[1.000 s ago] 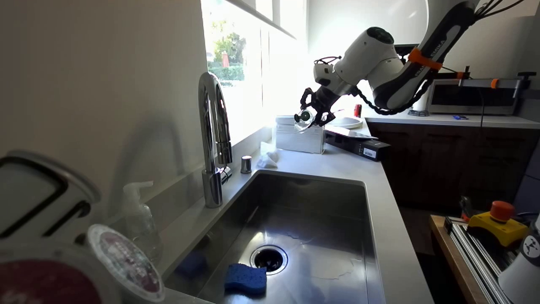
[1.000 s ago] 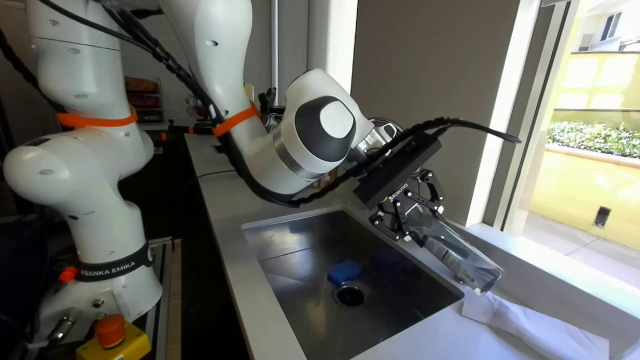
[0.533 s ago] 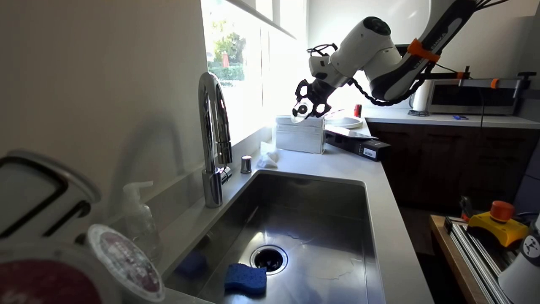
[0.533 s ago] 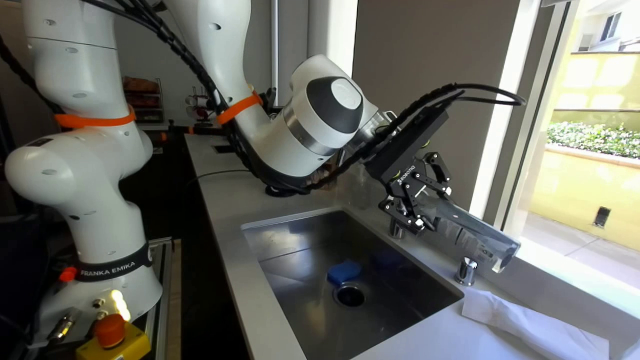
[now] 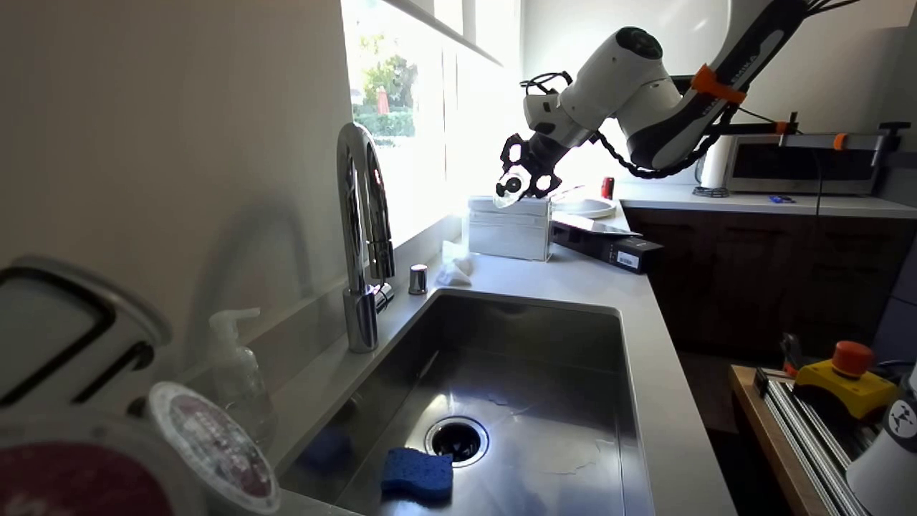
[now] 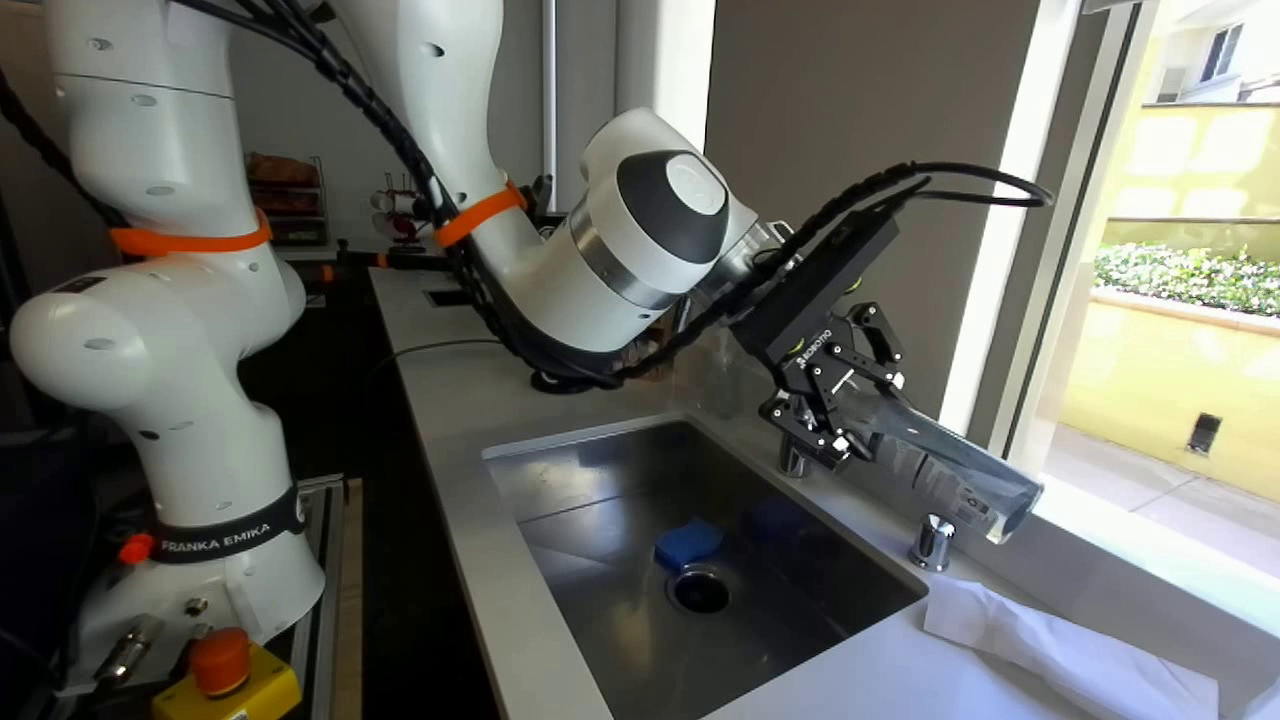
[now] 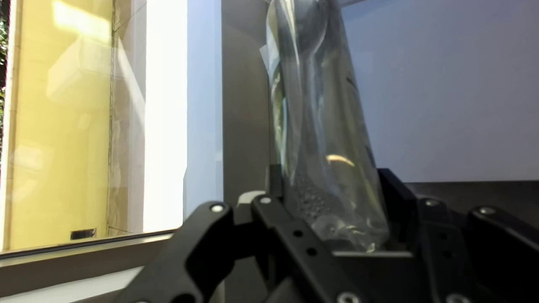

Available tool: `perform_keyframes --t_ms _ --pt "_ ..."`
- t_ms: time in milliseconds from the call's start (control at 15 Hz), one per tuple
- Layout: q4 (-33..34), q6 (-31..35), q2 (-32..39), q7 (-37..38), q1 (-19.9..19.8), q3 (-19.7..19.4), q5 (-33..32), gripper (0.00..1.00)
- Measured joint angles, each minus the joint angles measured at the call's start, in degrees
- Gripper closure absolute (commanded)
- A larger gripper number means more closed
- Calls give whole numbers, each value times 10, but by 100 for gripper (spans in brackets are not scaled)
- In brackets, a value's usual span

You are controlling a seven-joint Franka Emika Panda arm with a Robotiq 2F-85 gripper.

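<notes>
We had the fingers of our gripper (image 6: 868, 415) clamped on a clear bottle (image 6: 945, 465). It poked straight out from them the long way, its far end tipped down. We held it up in the air above the counter (image 6: 860, 670), and that end touched nothing we could see. Lower down were the edge of the sink (image 6: 620, 600) and white paper (image 6: 1070, 650); farther out was the window (image 6: 1180, 340).

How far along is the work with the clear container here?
Looks done: the clear container is gripped and up off the counter. In hand: the gripper holds it aloft and tilted, jaws against both its sides. Left, most likely: setting it down and letting go, since only the gripper supports it.
</notes>
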Motion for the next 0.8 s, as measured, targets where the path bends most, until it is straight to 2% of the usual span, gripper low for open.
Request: perform_keyframes --t_ms 533,800 --pt "10 0 -17 4 1 -1 -4 68" --pt "31 0 -29 46 1 0 -50 68"
